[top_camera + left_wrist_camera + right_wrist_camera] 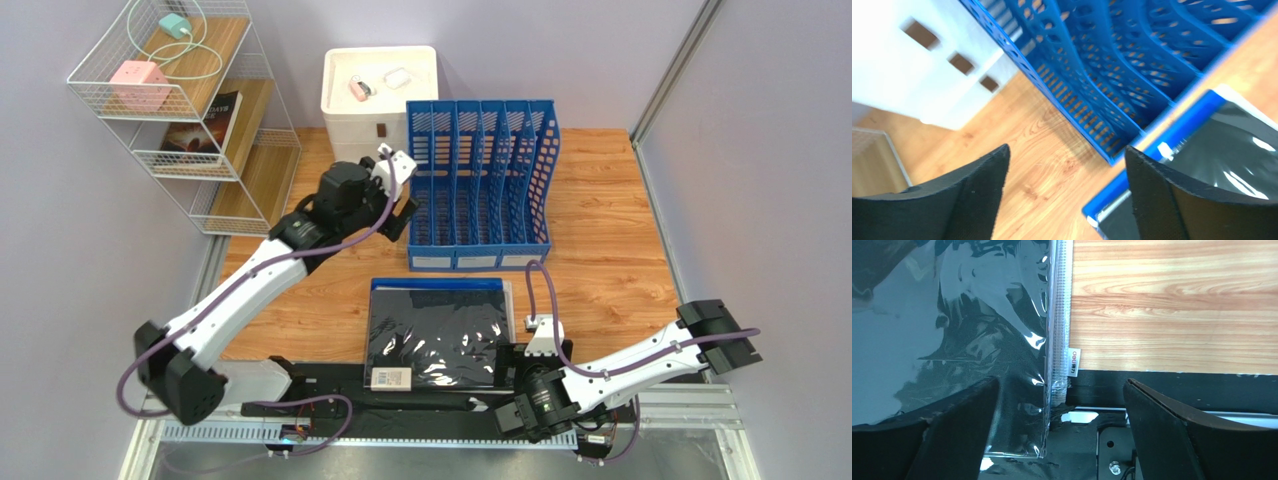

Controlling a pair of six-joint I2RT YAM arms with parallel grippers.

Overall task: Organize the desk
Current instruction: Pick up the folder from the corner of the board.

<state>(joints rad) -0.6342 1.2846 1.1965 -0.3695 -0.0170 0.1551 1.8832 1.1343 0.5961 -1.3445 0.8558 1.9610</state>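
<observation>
The desk (610, 230) is a light wood top. A blue file rack (480, 190) with several slots stands at its middle. In front of it lies a black, plastic-wrapped folder (435, 335) on top of a blue folder. My left gripper (402, 212) hovers open beside the rack's left side; in the left wrist view (1067, 165) only bare wood lies between its fingers, with the rack (1112, 65) ahead. At the folder's near right corner my right gripper (508, 362) is open, straddling the wrapper's edge (1054, 370) without holding it.
A white box (380, 85) with small items on top stands to the left of the rack, toward the back. A white wire shelf (190, 110) at the back left holds a pink cube, a book and a teal charger. A black mounting plate (330, 385) runs along the near edge.
</observation>
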